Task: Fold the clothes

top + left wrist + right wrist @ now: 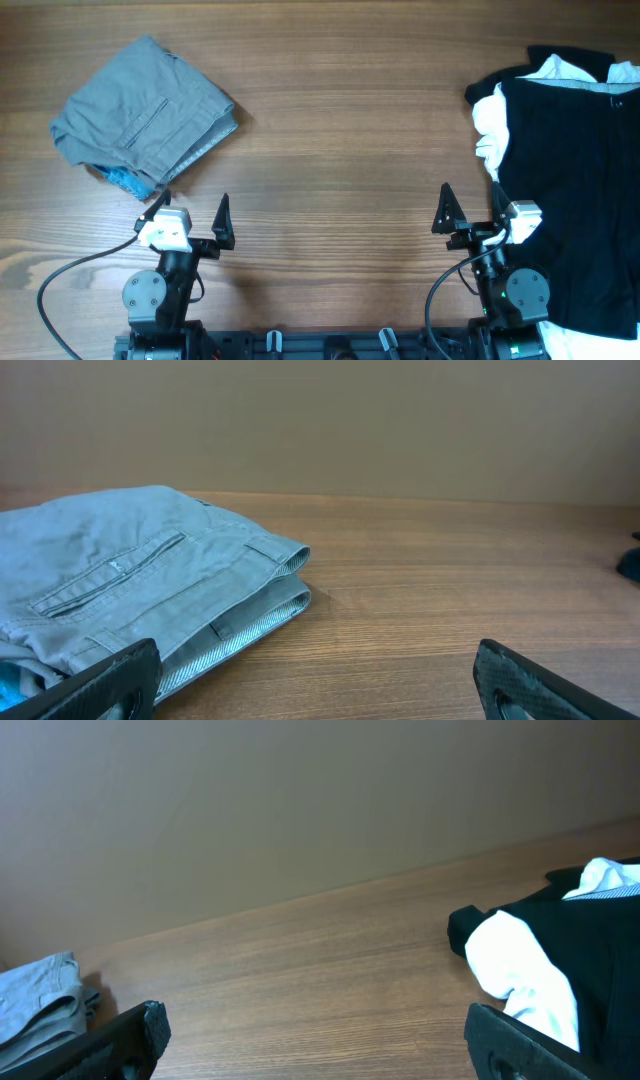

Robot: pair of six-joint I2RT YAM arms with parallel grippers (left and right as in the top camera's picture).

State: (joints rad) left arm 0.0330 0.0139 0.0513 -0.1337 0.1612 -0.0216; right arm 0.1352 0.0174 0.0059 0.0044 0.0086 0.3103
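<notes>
Both hands spread, holding nothing: left hand (193, 207), right hand (471, 208), raised over the near tabletop (340, 120) | grey shorts (145, 110) folded far left, light-blue piece (125, 180) under them | I judge black garment (570, 190) next: right hand must find an edge | hindrance: white piece (490, 135) bunched with it.

Table (330, 130): brown wood, grain running left to right seen from overhead, darker streaks across it, looser swirled grain toward the near left corner. Wall (400, 420): plain, flat grey-brown. It meets the table's far edge in both wrist views. That edge line slants in the right wrist view.
</notes>
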